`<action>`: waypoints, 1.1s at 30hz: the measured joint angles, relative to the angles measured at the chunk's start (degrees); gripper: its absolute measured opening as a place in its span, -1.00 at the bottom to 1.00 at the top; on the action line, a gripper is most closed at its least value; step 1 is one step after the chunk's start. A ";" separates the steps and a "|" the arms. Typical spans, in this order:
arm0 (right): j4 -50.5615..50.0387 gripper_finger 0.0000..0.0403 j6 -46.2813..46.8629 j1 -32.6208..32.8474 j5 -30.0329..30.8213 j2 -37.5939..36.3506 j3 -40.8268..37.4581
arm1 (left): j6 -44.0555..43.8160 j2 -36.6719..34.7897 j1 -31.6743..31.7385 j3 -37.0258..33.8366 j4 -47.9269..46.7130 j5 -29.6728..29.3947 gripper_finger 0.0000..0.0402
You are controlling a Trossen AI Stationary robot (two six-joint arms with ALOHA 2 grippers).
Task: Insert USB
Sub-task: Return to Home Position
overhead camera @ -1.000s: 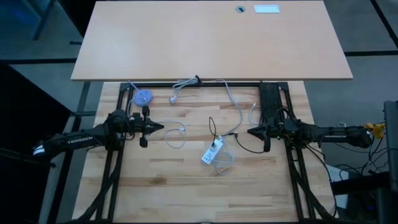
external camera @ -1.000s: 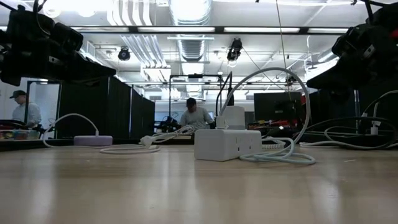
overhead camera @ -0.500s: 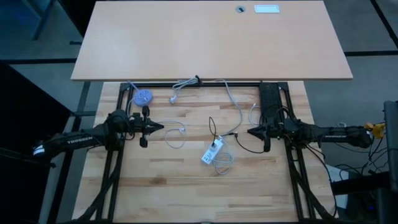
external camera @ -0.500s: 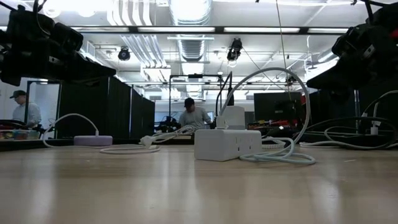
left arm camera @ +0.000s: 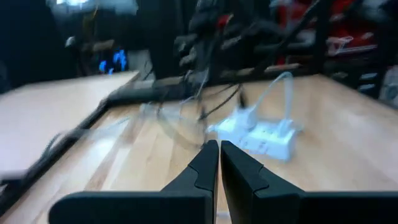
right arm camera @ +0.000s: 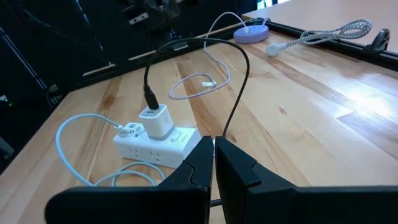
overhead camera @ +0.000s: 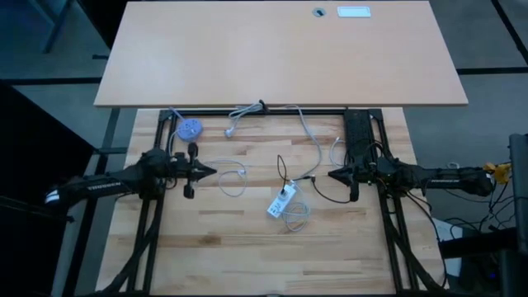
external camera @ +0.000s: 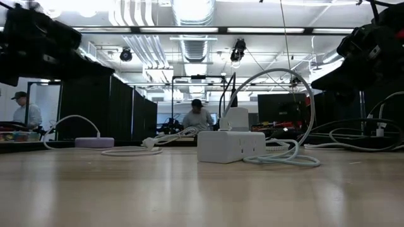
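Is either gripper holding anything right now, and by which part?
Nothing is held. The left gripper and the right gripper are both shut on nothing, up off the table; the white outlet extension lies free between them.

Table (overhead camera: pixel 231 247): is being shown in the lower half of the high view, with a desk (overhead camera: pixel 280 49) above it in the frame.
Outlet extension (overhead camera: pixel 282 200): is being borne by the table just below frame centre, with a charger adapter (right arm camera: pixel 155 118) being carried on top.
Second outlet extension (overhead camera: pixel 189 129): is being shown at the table's upper left, well apart from the first.
Coiled cable (overhead camera: pixel 247 111): is being shown at the table's upper edge, centre.
Left gripper (overhead camera: pixel 206 171): is being held left of centre.
Right gripper (overhead camera: pixel 332 174): is being held right of centre, facing it.
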 joint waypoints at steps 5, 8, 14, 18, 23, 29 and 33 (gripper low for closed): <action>0.02 -1.00 0.00 0.00 -0.02 -0.02 0.00 | 0.01 -7.77 -9.06 0.02 -2.01 -1.50 -0.98; 0.02 -1.00 0.00 0.00 -0.02 0.00 0.00 | 0.02 -12.26 -14.13 0.07 -1.37 -1.49 -0.98; 0.19 -1.00 0.00 0.00 0.05 -0.02 -0.04 | -5.54 -18.98 -18.95 0.22 -5.94 -9.12 -0.98; 0.20 -1.00 0.00 0.00 0.11 0.00 -0.04 | -13.90 -18.98 -20.31 0.04 -16.24 -19.19 -0.98; 0.27 -1.00 0.00 0.00 0.13 0.08 -0.04 | -13.40 -18.97 -23.63 0.03 -15.93 -19.92 -0.98; 0.28 -1.00 0.00 0.00 0.13 0.02 -0.04 | -11.22 -18.34 -23.82 0.03 -16.29 -19.74 -0.98; 0.31 -1.00 0.00 0.00 0.16 0.00 -0.04 | -11.20 -17.47 -23.80 0.02 -16.29 -19.75 -0.98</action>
